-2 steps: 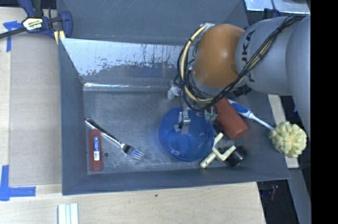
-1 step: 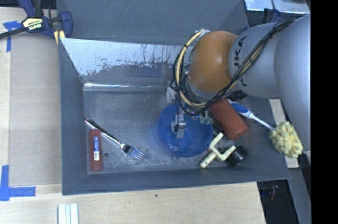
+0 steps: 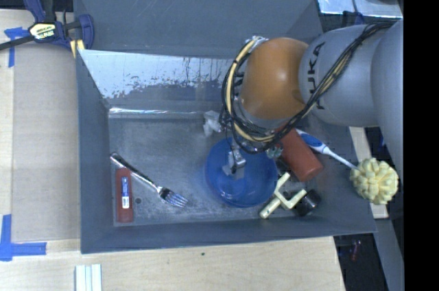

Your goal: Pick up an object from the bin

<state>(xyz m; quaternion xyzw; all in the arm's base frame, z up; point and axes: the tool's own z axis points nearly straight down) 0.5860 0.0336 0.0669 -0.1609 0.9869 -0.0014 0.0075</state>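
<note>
My gripper (image 3: pixel 236 164) hangs under the orange wrist cover, right over the top of a blue round dome-shaped thing (image 3: pixel 241 187) at the bin's front right of centre. It looks to be touching or nearly touching the dome's top. A reddish-brown cylinder (image 3: pixel 300 154) lies just to the right of it. In front of that sits a cream-yellow clip-like piece (image 3: pixel 281 200) beside a small black thing (image 3: pixel 306 203). A small pale crumpled bit (image 3: pixel 211 122) lies behind the dome.
A metal fork (image 3: pixel 148 184) and a red-brown bar with a blue label (image 3: pixel 123 195) lie at the front left. A blue-and-white toothbrush (image 3: pixel 328 150) and a yellow knobbly ball (image 3: pixel 374 180) rest by the right wall. The arm covers the bin's right rear.
</note>
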